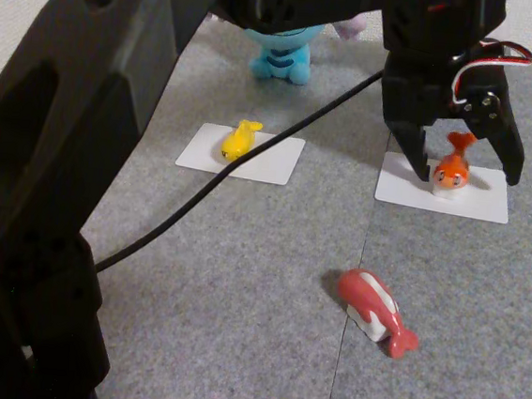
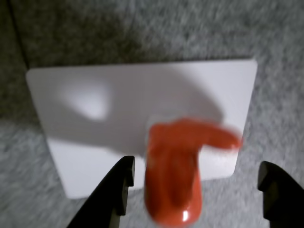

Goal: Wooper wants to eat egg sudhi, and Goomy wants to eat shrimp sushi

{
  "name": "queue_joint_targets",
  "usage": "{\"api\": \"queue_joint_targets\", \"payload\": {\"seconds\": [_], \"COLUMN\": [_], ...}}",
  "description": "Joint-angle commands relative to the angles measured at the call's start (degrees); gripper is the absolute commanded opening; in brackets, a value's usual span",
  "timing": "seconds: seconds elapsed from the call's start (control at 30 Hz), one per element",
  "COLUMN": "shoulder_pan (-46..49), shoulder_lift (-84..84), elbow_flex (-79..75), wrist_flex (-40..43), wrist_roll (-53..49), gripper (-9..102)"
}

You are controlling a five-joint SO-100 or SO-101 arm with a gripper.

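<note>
The orange shrimp sushi point(image 1: 452, 169) point(image 2: 175, 171) stands on a white card point(image 1: 473, 202) point(image 2: 118, 123) at the right of the fixed view. My gripper point(image 1: 467, 167) point(image 2: 194, 190) hangs open just above it, one black finger point(image 1: 412, 148) on each side, touching nothing. The yellow egg sushi point(image 1: 239, 139) lies on another white card point(image 1: 270, 160) to the left. Wooper point(image 1: 281, 58), the light-blue plush, sits behind that card, partly hidden by my arm. A sliver of Wooper's pale lilac gills point(image 1: 352, 25) peeks out at the top.
A pinkish-red, white-striped sushi figure point(image 1: 376, 309) lies on the grey carpet in front of the cards. The arm's black base point(image 1: 46, 235) fills the left of the fixed view, and a black cable point(image 1: 241, 169) crosses over the left card.
</note>
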Motion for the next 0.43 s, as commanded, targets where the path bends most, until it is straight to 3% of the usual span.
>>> {"api": "queue_joint_targets", "payload": {"seconds": [0.0, 0.33, 0.4], "shoulder_pan": [-1.05, -8.88, -9.84], "shoulder_lift": [10.28, 33.49, 37.35], "elbow_flex": [-3.60, -2.90, -2.46], "wrist_flex": [3.25, 27.42, 28.21], "wrist_roll": [1.76, 2.20, 3.96], "gripper": [31, 31, 31]}}
